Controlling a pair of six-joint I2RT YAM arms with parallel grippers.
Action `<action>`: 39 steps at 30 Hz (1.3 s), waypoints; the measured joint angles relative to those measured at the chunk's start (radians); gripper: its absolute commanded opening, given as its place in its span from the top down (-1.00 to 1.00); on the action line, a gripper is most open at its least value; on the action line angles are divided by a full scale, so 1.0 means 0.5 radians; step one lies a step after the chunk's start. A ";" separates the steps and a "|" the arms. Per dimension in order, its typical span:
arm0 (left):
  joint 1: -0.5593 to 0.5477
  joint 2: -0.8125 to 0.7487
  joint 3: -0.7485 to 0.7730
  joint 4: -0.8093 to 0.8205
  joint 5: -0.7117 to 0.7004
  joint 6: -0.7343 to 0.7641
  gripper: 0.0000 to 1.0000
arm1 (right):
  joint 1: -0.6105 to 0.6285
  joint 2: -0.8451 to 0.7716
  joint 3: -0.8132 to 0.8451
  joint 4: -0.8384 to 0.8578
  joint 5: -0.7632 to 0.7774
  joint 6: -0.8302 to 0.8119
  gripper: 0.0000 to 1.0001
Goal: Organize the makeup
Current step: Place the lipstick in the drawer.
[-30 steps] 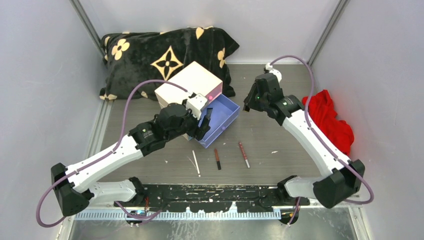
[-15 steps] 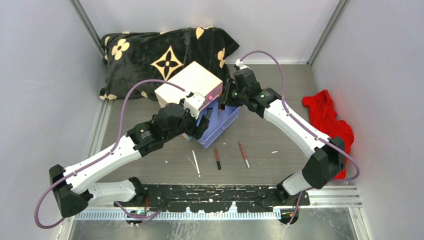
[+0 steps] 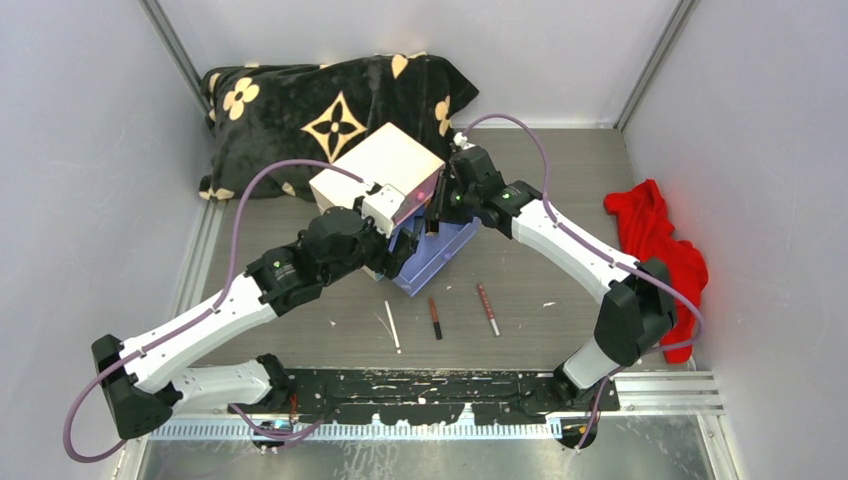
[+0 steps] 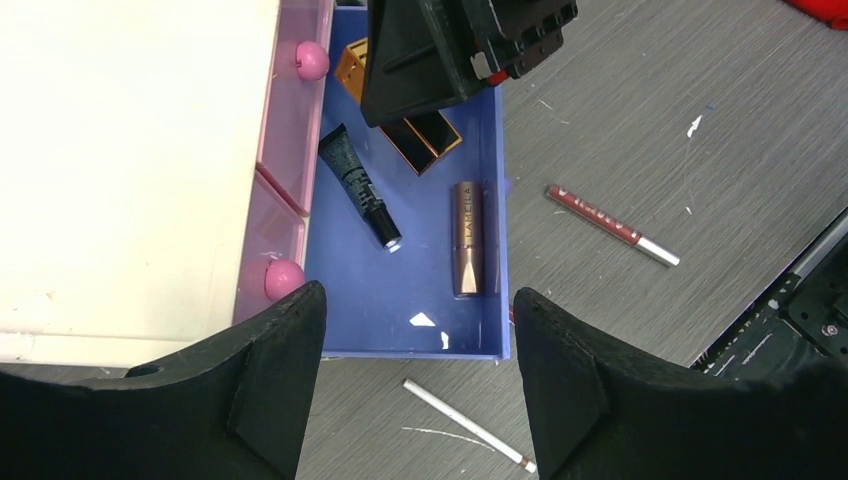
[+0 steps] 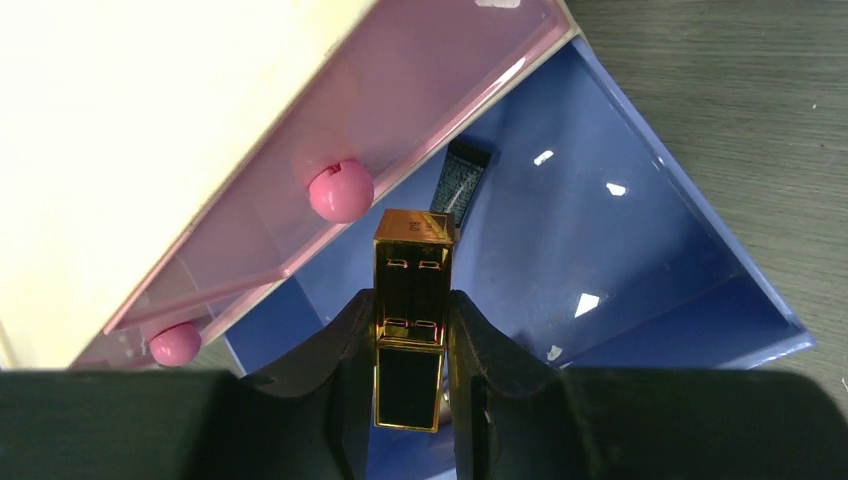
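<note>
My right gripper [image 3: 432, 214] is shut on a gold and black rectangular tube [image 5: 412, 310] and holds it over the open blue drawer [image 3: 447, 250] of the cream box [image 3: 385, 165]. In the drawer lie a black tube [image 4: 355, 185] and a rose-gold lipstick [image 4: 467, 238]. My left gripper [image 3: 402, 254] is open and empty above the drawer's near edge [image 4: 400, 352]. On the table lie a white pencil [image 3: 392, 326], a black and red pencil [image 3: 435, 318] and a red-brown pencil [image 3: 487, 308].
A black pillow with a gold pattern [image 3: 330, 110] lies behind the box. A red cloth [image 3: 660, 240] lies at the right wall. Pink drawers with round knobs [image 5: 341, 190] sit above the blue one. Grey walls stand on both sides.
My right arm has swung left from near the red cloth to over the blue drawer, tube in its jaws. The left arm shifted slightly left; the drawer sits further in.
</note>
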 measured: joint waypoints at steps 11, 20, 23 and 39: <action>0.000 -0.027 0.000 -0.014 -0.002 0.000 -0.38 | 0.002 0.009 -0.066 0.014 0.008 -0.037 0.32; 0.000 -0.027 0.000 -0.014 -0.003 0.001 -0.38 | 0.002 0.100 -0.066 0.014 0.046 -0.087 0.02; 0.000 -0.027 0.000 -0.016 -0.004 0.000 -0.38 | 0.002 0.128 -0.066 0.014 0.069 -0.109 0.02; 0.002 0.085 0.391 -0.108 -0.043 0.073 -0.39 | 0.009 -0.252 -0.072 -0.066 0.231 -0.227 0.31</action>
